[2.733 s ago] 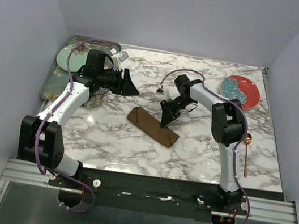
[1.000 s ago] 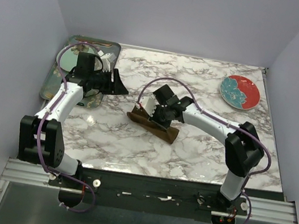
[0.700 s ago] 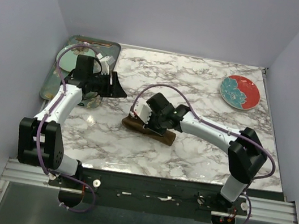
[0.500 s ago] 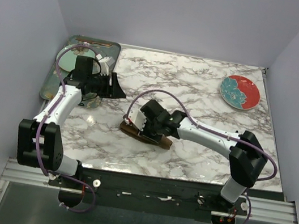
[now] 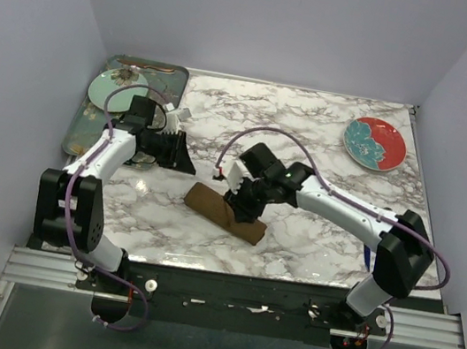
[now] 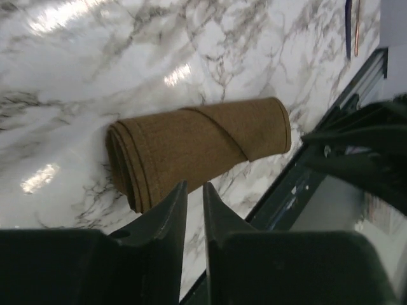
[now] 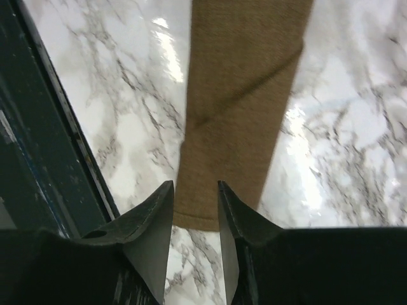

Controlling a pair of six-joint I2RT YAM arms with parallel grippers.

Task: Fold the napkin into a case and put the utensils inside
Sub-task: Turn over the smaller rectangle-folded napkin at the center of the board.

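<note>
So the case [image 5: 224, 213] is lying flat on the marble table [image 5: 309, 151], to the right of the tray [image 5: 149, 64] and closer to the near edge. Its long axis is diagonal: one end points back toward the tray, the other points away toward the near edge. The right pincer [image 5: 241, 207] sits right over it, around the middle. From its wrist cam the case runs straight ahead, with the near end showing in the gap. Its jaws are partway apart and not clamping anything that I can see. The left pincer [image 5: 184, 157] is just right of the tray and apart from the case, with only a thin empty slit between its fingers. The utensils [image 6: 348, 19] lie on the table past the case, on the side away from the tray.
</note>
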